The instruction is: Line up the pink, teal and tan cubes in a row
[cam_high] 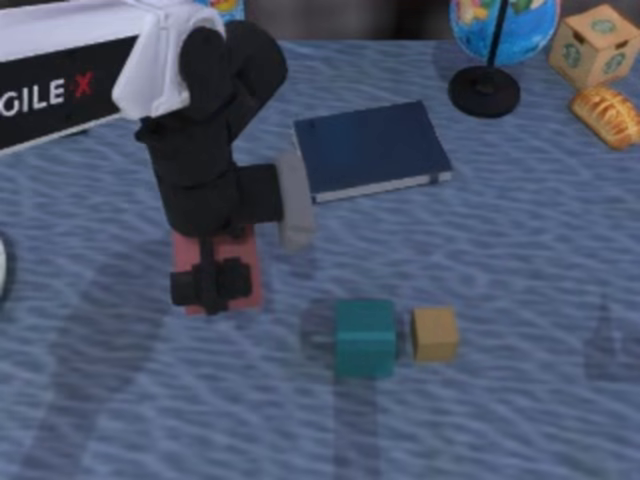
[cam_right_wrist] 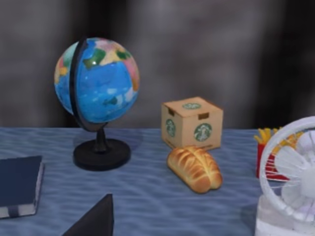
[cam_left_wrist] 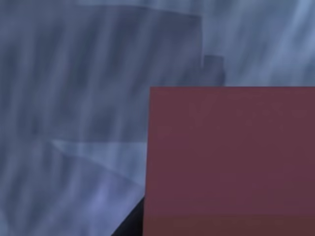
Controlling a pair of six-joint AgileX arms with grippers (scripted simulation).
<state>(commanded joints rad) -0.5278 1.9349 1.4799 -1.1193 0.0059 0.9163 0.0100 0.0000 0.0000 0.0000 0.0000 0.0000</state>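
The left pincer [cam_high: 210, 287] is holding the large dusty-pink matte cube [cam_high: 250, 270] above the worktop's [cam_high: 500, 250] left-centre. The mid-sized teal cube [cam_high: 365, 337] is sitting to the right, the small tan-ochre cube [cam_high: 435, 333] just beside it. The right arm is out of the top view.

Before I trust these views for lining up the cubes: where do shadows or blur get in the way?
Top view: the left arm's shadow falls across the table, and a faint smear surrounds the teal cube. Left wrist view: the pink cube fills the lower right of the frame in shade. Right wrist view: soft dark backdrop.
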